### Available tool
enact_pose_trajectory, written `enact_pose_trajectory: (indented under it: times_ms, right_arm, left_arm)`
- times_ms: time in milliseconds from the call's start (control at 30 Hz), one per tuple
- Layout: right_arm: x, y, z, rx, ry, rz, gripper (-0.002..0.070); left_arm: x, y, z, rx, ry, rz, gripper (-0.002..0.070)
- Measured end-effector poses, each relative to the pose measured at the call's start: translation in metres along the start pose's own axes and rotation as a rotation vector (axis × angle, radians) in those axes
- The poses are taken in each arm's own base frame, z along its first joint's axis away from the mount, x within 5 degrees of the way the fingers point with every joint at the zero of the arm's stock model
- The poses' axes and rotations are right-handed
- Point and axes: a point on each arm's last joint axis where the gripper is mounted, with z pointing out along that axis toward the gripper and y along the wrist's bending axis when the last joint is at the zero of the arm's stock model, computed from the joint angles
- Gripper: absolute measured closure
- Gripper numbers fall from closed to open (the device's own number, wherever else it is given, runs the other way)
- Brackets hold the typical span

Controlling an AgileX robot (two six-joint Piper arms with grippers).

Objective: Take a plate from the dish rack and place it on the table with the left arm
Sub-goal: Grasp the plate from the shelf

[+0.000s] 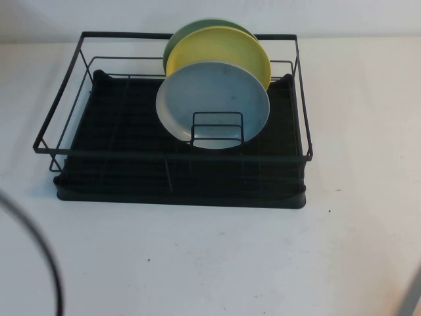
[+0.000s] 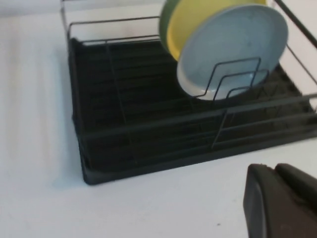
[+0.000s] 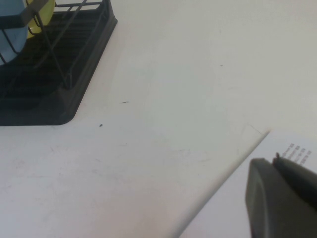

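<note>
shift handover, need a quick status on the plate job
Left gripper short of black wire dish rack, holding nothing. Right gripper off to the side, over the table edge. Pale blue-grey round plate upright in rack, frontmost; path clear.

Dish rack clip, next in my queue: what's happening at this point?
Nothing is being handled yet. The dish rack sits on the table with three plates standing in it: the pale blue-grey plate in front, a yellow plate behind it, a green plate at the back. The left gripper hangs over the table, short of the rack's near side. The right gripper sits off to the rack's right, near the table edge. Neither holds anything.
</note>
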Motion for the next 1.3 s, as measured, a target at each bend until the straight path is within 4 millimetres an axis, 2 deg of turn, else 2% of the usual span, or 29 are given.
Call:
enact_pose_trajectory:
  times_ms: [67,200,267,367,567,700,800,867,967,1067,1167,1300]
  right_arm:
    - [0.0,0.0,0.0,0.0,0.0,0.0,0.0696]
    - [0.0,0.0,0.0,0.0,0.0,0.0,0.0696]
    - [0.0,0.0,0.0,0.0,0.0,0.0,0.0696]
    - [0.0,0.0,0.0,0.0,0.0,0.0,0.0696]
    - [0.0,0.0,0.0,0.0,0.0,0.0,0.0696]
    - [0.0,0.0,0.0,0.0,0.0,0.0,0.0696]
    - [0.0,0.0,0.0,0.0,0.0,0.0,0.0696]
    - [0.0,0.0,0.0,0.0,0.0,0.0,0.0696]
    - [0.0,0.0,0.0,0.0,0.0,0.0,0.0696]
    - [0.0,0.0,0.0,0.0,0.0,0.0,0.0696]
    - [0.0,0.0,0.0,0.0,0.0,0.0,0.0696]
    - [0.0,0.0,0.0,0.0,0.0,0.0,0.0696]
  left_arm:
    - [-0.033,0.0,0.011,0.03,0.072,0.126,0.0679]
    - [-0.082,-0.003,0.052,0.142,0.236,0.326,0.0679]
    - [-0.102,-0.005,0.083,0.21,0.301,0.403,0.0679]
    - [-0.125,-0.006,0.129,0.259,0.331,0.46,0.0679]
    - [-0.157,-0.007,0.207,0.296,0.321,0.553,0.0679]
    - [-0.162,-0.009,0.243,0.322,0.317,0.568,0.0677]
    - [-0.156,-0.009,0.269,0.35,0.337,0.61,0.0625]
    - [-0.149,-0.011,0.283,0.386,0.348,0.653,0.0529]
    - [-0.143,-0.016,0.295,0.457,0.337,0.675,0.0323]
    - [-0.143,-0.021,0.303,0.502,0.277,0.698,0.0211]
    - [-0.141,-0.025,0.31,0.549,0.227,0.783,0.0192]
    - [-0.133,-0.027,0.322,0.605,0.211,0.886,0.023]
